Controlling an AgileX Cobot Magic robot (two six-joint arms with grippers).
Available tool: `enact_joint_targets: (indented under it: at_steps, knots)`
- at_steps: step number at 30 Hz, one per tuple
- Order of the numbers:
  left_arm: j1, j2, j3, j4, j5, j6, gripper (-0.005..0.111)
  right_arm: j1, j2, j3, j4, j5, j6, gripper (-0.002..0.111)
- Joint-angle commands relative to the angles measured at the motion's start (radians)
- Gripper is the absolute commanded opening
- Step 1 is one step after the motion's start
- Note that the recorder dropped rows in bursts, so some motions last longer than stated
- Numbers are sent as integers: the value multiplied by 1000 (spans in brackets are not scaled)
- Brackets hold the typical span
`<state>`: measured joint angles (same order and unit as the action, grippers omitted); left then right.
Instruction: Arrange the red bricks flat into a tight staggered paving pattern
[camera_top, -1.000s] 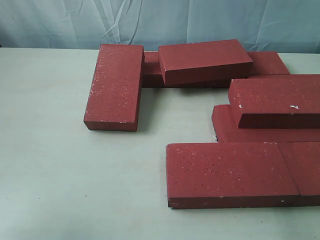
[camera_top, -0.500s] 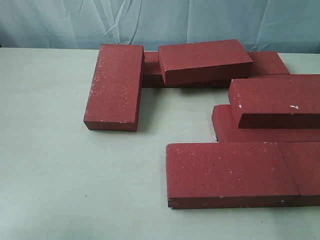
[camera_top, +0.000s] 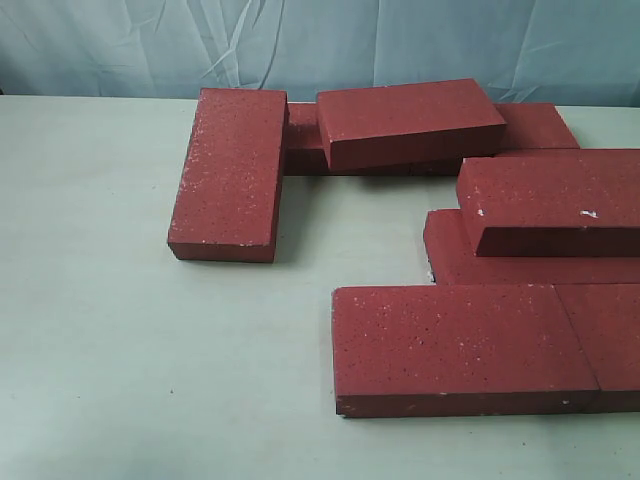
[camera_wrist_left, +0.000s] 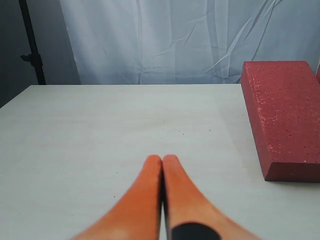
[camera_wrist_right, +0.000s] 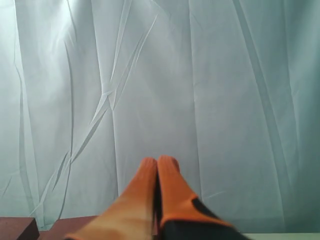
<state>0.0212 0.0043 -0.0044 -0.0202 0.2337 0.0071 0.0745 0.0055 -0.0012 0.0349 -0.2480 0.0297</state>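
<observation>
Several dark red speckled bricks lie on the pale table (camera_top: 120, 330). One brick (camera_top: 230, 170) lies alone, lengthwise, at the left. A second brick (camera_top: 410, 120) rests tilted on others at the back. Another brick (camera_top: 550, 200) is stacked on one at the right, and two bricks (camera_top: 465, 345) lie flat end to end at the front right. Neither gripper appears in the exterior view. My left gripper (camera_wrist_left: 162, 159) is shut and empty above bare table, with a brick (camera_wrist_left: 285, 120) off to its side. My right gripper (camera_wrist_right: 158, 161) is shut, empty, raised before the curtain.
A pale blue curtain (camera_top: 320, 45) hangs behind the table. In the left wrist view a black stand (camera_wrist_left: 31, 42) rises past the table's far corner. Brick edges (camera_wrist_right: 17, 227) show low in the right wrist view.
</observation>
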Motion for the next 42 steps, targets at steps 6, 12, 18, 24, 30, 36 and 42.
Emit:
enact_joint_targets:
  at_steps: [6,12,18,24,30,36,42]
  knots:
    - [-3,-4,4,-1,-8,0,0,-5,-6,1,-3,-16,-17,-1]
    - [-3,-4,4,-1,-8,0,0,-5,-5,-164,2,150,-68,-1]
    - [-3,-4,4,-1,-8,0,0,-5,101,-377,-9,493,-68,-1]
    - [-3,-4,4,-1,-8,0,0,-5,164,-467,-9,591,-68,-1]
    - [-3,-4,4,-1,-8,0,0,-5,164,-467,-5,645,-68,-1]
    - [-3,-4,4,-1,-8,0,0,-3,164,-426,-9,688,-68,-1]
    - [-3,-4,4,-1,-8,0,0,-3,164,-387,-11,682,-68,-1]
